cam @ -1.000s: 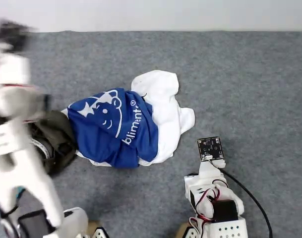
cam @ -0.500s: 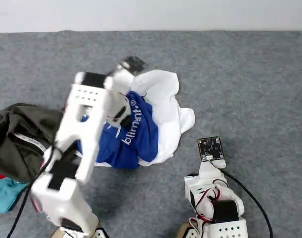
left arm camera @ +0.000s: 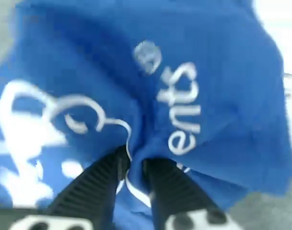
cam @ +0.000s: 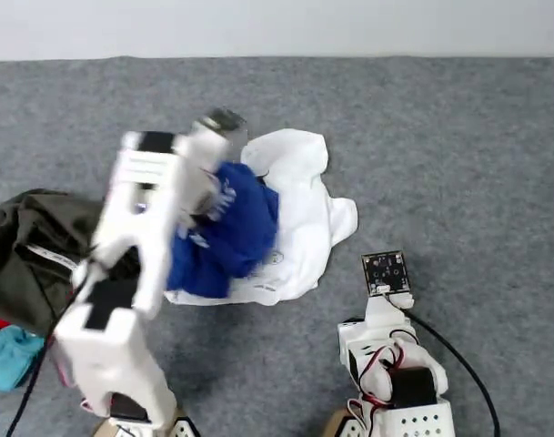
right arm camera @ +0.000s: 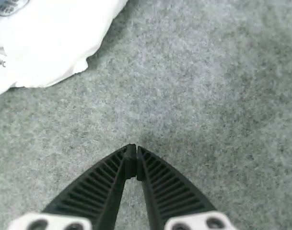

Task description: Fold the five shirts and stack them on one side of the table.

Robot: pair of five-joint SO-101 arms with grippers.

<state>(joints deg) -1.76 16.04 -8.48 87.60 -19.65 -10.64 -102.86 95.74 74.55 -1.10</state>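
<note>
One blue shirt (cam: 233, 228) now bunched, clenched in left gripper (left arm camera: 134, 161), white shirt (cam: 304, 196) uncovered, right gripper (right arm camera: 133, 162) closed empty.

Vivid blue shirt (cam: 229, 235) with white print; printed white shirt (cam: 306, 205); dark olive shirt (cam: 29, 248); teal shirt (cam: 7, 357); flecked grey tabletop (cam: 440, 137).

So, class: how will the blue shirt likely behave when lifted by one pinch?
Probably floppy: the blue shirt bunches and folds around the left gripper. Likely light, since one pinch gathers it. It may drag the white shirt beneath.

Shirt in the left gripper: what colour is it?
The shirt is blue with white print; best in left wrist view.
</note>
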